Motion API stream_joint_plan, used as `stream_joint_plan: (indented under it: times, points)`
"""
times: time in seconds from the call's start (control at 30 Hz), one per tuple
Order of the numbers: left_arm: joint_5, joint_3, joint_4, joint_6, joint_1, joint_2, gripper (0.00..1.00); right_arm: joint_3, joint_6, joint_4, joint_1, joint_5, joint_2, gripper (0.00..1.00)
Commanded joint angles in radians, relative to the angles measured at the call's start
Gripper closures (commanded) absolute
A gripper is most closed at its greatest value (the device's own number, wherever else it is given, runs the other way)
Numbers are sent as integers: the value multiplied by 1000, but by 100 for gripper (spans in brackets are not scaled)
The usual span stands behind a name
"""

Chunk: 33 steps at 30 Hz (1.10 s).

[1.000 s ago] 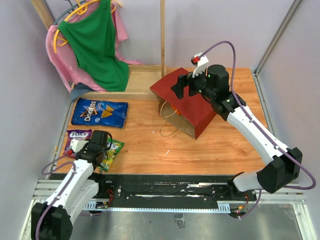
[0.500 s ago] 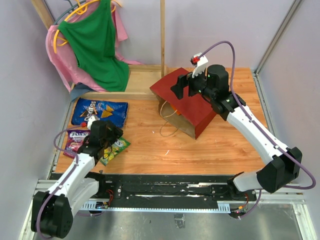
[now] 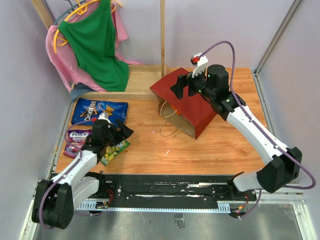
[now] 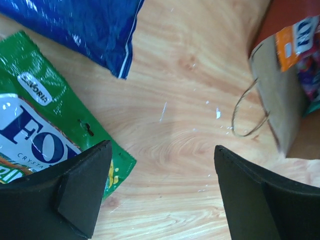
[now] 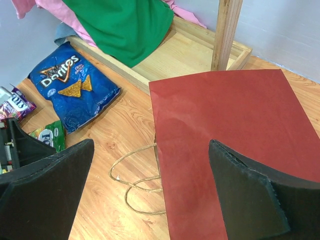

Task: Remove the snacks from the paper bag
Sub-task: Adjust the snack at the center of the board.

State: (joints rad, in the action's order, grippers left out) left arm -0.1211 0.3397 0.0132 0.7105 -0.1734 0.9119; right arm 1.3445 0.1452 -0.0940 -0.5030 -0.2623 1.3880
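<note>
The dark red paper bag (image 3: 192, 102) lies on its side, mouth and cord handles (image 3: 169, 129) towards the near left. In the left wrist view its mouth (image 4: 280, 100) shows an orange packet (image 4: 295, 40) and other packets inside. On the table lie the blue Doritos bag (image 3: 100, 112), a purple packet (image 3: 76, 137) and a green packet (image 3: 115, 148). My left gripper (image 3: 123, 131) is open and empty just right of the green packet (image 4: 35, 125). My right gripper (image 3: 186, 85) is open and empty above the bag's red side (image 5: 235, 145).
A wooden rack (image 3: 142, 77) stands at the back left with a post (image 3: 162, 35) and green (image 3: 95, 45) and pink clothes on hangers. Grey walls close the left, back and right. The black rail (image 3: 170, 190) runs along the near edge.
My left gripper has moved away from the near-left packets, right and turned towards the bag, with the green packet left on the table. The right arm has not moved.
</note>
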Motion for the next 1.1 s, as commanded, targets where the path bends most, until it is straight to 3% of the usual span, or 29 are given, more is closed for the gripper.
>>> stream_joint_plan:
  times: [0.0, 0.1, 0.37, 0.63, 0.83, 1.07]
  points:
    - [-70, -13, -91, -30, 5, 83, 13, -1, 7, 33, -11, -10, 0, 1]
    - [-6, -3, -72, -28, 5, 109, 13, 0, 4, 32, -12, -7, 3, 1]
    - [359, 48, 133, 37, 5, 98, 12, 2, 4, 32, -12, -8, 10, 1]
    - [524, 48, 123, 32, 5, 113, 10, 3, 6, 33, -12, -11, 7, 2]
    - [548, 102, 91, -21, 5, 195, 10, 2, 2, 30, -12, -9, 7, 1]
    - [351, 126, 34, -131, 5, 111, 11, 3, -4, 27, -12, -2, 7, 1]
